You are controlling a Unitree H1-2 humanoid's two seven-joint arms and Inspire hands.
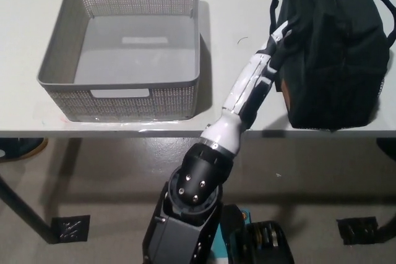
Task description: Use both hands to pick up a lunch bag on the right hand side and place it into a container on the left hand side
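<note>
left hand point(279, 36), white, reaches up across the table point(229, 4) to the near-left side of the bag point(331, 47). it lies against the bag's left face, just under the left strap loop, with the fingers pressed to the dark cloth or tucked behind it; whether they grip anything i cannot tell. the white forearm runs from the table's near edge up and to the right, ending at the bag.

right hand is out of the frame; only a dark scrap shows at the far right edge below the table, too little to read.

bag is black, soft-sided, standing on the right part of the table with its near end close to the near edge. two strap loops arch over it, one on the left side beside the hand, one on the right side. a small orange-brown patch shows on its left face, just near the wrist.

basket point(59, 60) sits on the left part of the table, well apart from the bag, with bare tabletop between them. it is grey, with perforated walls and a handle slot in the near and far walls. inside, only its smooth floor shows, with a pale reflection near the middle.
</note>
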